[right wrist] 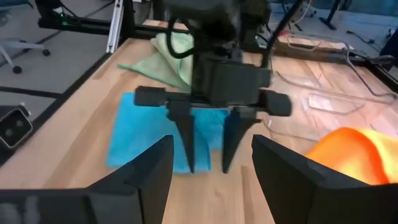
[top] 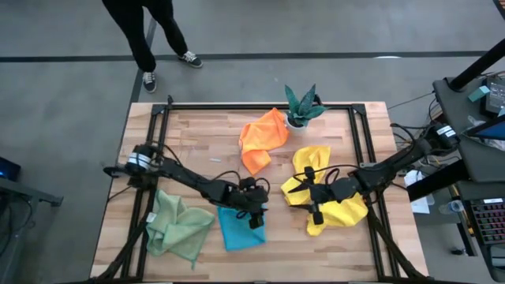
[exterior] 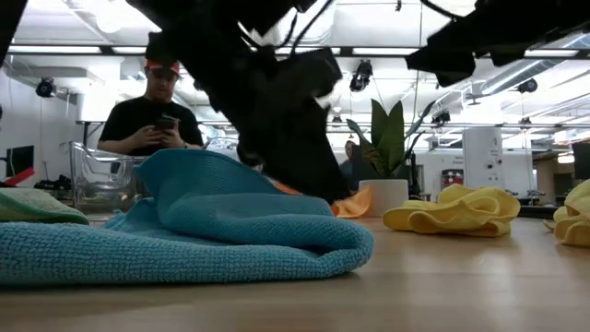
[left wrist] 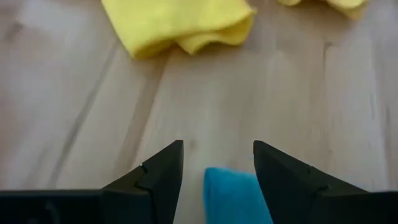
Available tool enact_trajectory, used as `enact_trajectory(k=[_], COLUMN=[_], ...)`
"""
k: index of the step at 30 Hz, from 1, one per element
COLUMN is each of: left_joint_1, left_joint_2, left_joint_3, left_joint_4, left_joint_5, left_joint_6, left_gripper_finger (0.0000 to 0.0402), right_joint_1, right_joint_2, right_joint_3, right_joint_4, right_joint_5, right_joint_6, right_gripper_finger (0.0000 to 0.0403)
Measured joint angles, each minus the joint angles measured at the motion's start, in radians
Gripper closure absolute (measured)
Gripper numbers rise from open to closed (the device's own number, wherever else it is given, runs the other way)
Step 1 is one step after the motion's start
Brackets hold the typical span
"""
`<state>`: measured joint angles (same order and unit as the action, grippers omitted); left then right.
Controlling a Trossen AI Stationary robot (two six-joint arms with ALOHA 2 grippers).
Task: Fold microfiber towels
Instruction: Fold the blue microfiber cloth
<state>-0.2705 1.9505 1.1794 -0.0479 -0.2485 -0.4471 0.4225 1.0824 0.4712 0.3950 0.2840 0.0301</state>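
Note:
The bright blue towel (top: 239,230) lies in a folded heap near the table's front edge, with a raised fold (exterior: 198,180). My left gripper (top: 256,214) points slantwise down over its right side, open, with a blue corner (left wrist: 231,194) between the fingers. My right gripper (top: 290,188) hangs open above the yellow towels (top: 338,209), touching nothing. The second yellow towel (top: 312,160) and the orange towel (top: 263,138) lie crumpled behind. The pale green towel (top: 177,226) lies crumpled at the front left. My left gripper stands with its open fingers (right wrist: 188,146) on either side of the blue towel's right-hand corner (left wrist: 231,194), coming slantwise from above. I cannot tell whether the fingers touch the cloth. The towel lies wholly on the table.
A small plant in a white pot (top: 301,108) stands at the far edge behind the orange towel. A person (exterior: 152,115) stands beyond the table's far left, next to a clear tray (exterior: 97,175). Bare wood (top: 197,150) shows at the far left.

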Motion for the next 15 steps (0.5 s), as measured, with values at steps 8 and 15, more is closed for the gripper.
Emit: enact_trajectory(k=[8,15], left_joint_1=[-0.017,-0.046], left_joint_2=[0.028,-0.016], left_joint_3=[0.015,0.016], left_joint_4=[-0.047,-0.069], left_joint_5=[0.019,0.035], left_joint_6=[-0.046,-0.044], left_gripper_finger=[0.0237,0.0328], right_joint_1=[0.000,0.000], right_joint_2=[0.007,0.020], right_joint_3=[-0.020,-0.020], right_joint_4=[0.003,0.010], right_joint_5=[-0.004,-0.004], right_joint_6=[0.022,0.022], right_gripper_finger=[0.0195,0.0195])
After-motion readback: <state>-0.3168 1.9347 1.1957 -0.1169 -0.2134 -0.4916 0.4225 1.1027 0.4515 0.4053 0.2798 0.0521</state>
